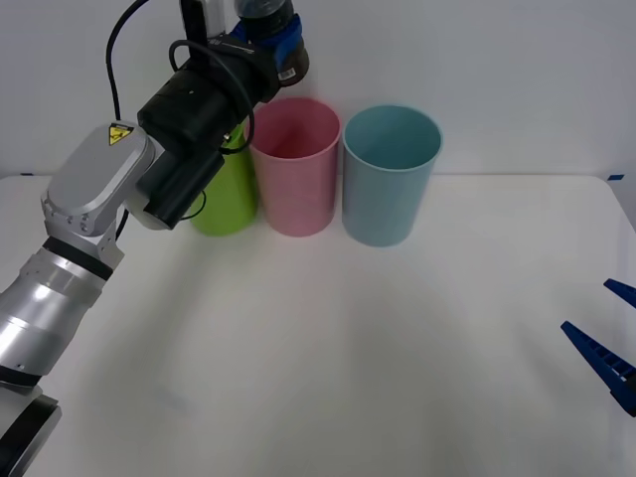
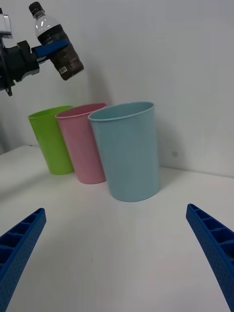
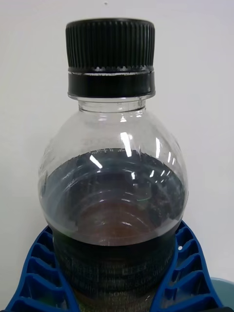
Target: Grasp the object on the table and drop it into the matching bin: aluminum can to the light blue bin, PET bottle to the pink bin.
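Note:
The PET bottle (image 1: 270, 22), clear with a black cap and dark label, hangs tilted in the air with my left gripper (image 1: 266, 45) shut on its body. It is high above the rims, roughly over the near-left edge of the pink bin (image 1: 295, 169). The light blue bin (image 1: 390, 179) stands just right of the pink one. In the left wrist view the bottle (image 3: 117, 185) stands between the blue fingers (image 3: 36, 273). The right wrist view shows the bottle (image 2: 56, 41) above the lime green bin and the pink bin. My right gripper (image 1: 611, 333) is held open above the table's right edge.
A lime green bin (image 1: 227, 194) stands left of the pink bin, partly behind my left arm. The three bins form a row at the back of the white table (image 1: 348, 348), close to the wall. The right gripper's fingers (image 2: 19, 243) hover over bare tabletop.

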